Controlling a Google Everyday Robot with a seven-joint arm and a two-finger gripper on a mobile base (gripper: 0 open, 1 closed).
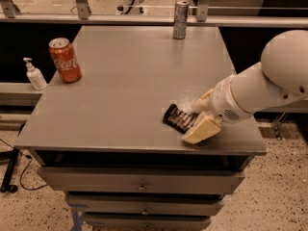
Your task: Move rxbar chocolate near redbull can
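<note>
A grey tabletop (pixel 125 81) fills most of the camera view, set on a cabinet whose stacked drawers (pixel 139 182) face the near side. A speckled floor (pixel 274 196) shows below it to the right, and dark cables (pixel 12 170) trail across the floor on the left. Along the far edge of the tabletop runs a pale rail (pixel 110 19) with upright metal posts.

The robot's bulky white arm (pixel 269 81) reaches in from the right and ends low over the near right part of the tabletop. There the gripper (pixel 193 120) sits just above the surface, close to the near edge. Its cream fingers (pixel 202 129) are spread apart, one on the far side and one on the near side of the bar's right end. I cannot tell whether either one touches the wrapper.

A red Coca-Cola can (pixel 64 60) stands upright near the left edge. The redbull can (pixel 180 19) stands upright at the far edge, right of centre and just in front of the rail, well apart from the gripper.

The rxbar chocolate (pixel 177 118) lies flat on the near right part of the tabletop, slanted. Its left end is bare and its right end runs in between the fingers. It is well apart from both cans.

A small white pump bottle (pixel 35 74) stands on a lower ledge left of the tabletop.
</note>
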